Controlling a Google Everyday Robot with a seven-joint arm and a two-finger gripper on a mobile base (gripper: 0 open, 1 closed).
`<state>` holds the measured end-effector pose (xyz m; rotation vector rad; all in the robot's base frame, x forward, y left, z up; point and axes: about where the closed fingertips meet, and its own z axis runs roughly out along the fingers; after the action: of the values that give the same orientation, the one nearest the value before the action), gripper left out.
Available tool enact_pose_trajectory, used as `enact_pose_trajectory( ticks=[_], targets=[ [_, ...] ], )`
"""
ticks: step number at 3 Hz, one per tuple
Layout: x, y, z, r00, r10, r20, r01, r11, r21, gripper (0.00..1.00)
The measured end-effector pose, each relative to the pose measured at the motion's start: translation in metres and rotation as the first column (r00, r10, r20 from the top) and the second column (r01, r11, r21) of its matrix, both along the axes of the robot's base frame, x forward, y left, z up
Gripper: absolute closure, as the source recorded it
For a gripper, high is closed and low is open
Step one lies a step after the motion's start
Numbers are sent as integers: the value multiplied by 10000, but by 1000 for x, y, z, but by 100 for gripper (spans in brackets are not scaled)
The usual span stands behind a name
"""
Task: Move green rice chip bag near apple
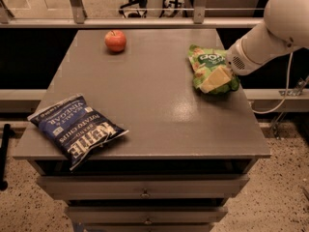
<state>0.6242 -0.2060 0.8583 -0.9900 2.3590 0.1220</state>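
The green rice chip bag (206, 62) lies on the grey table (149, 100) near its right edge. The red-orange apple (115, 40) stands at the back of the table, left of centre, well apart from the bag. My gripper (215, 79) reaches in from the right on a white arm (270, 33). It rests over the front part of the green bag and hides some of it.
A dark blue Kettle chip bag (76, 129) lies at the table's front left corner, partly over the edge. Drawers (145, 193) sit under the tabletop. A rail with glass panels (145, 21) runs behind the table.
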Motion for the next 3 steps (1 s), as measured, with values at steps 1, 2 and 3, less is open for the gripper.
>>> enact_pose_trajectory(
  ticks=[1, 2, 3],
  targets=[
    [4, -1, 7, 9997, -71, 233, 69, 9999, 77, 61],
    [9, 0, 37, 9957, 84, 926, -100, 9998, 173, 84],
    [15, -7, 96, 9740, 326, 2241, -352, 9994, 75, 100]
  ],
)
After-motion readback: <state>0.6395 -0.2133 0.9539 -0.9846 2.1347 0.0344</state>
